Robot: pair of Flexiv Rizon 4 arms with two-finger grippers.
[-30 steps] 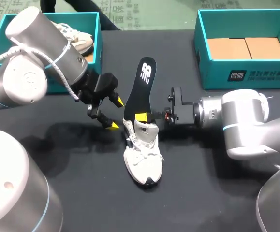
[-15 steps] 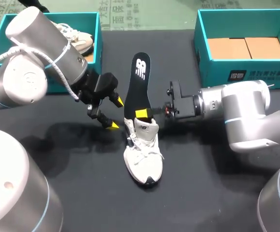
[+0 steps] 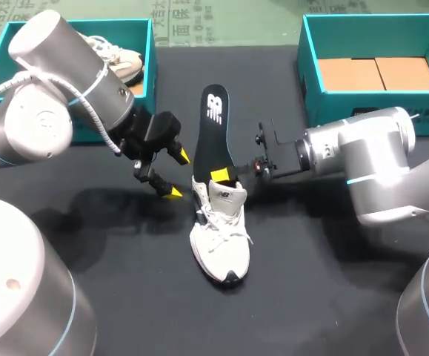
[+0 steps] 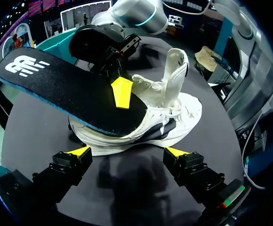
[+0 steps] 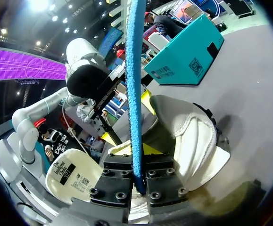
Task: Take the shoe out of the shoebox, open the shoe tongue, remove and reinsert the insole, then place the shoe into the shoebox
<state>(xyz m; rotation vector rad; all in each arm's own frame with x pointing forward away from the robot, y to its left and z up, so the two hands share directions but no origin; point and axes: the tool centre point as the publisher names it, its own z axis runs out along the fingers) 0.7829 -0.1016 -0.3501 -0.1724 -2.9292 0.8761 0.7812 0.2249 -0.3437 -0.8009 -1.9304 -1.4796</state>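
Black insole (image 3: 215,130), pinched in my right gripper (image 3: 221,176) at centre frame, tipped leftward within 1 second, still in the shoe (image 3: 220,237); my left gripper (image 3: 177,174) gapes wide.

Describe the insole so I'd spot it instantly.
On the black table lies a white shoe. Rising from its heel end, pinched by the right claw, is the insole: the only flat, black, foot-shaped slab, with a white logo.

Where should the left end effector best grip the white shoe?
Probably across the forefoot of the shoe, from above. The shoe stands flat on its sole, the open left end effector hovers beside it, and the insole and right end effector crowd its heel opening.
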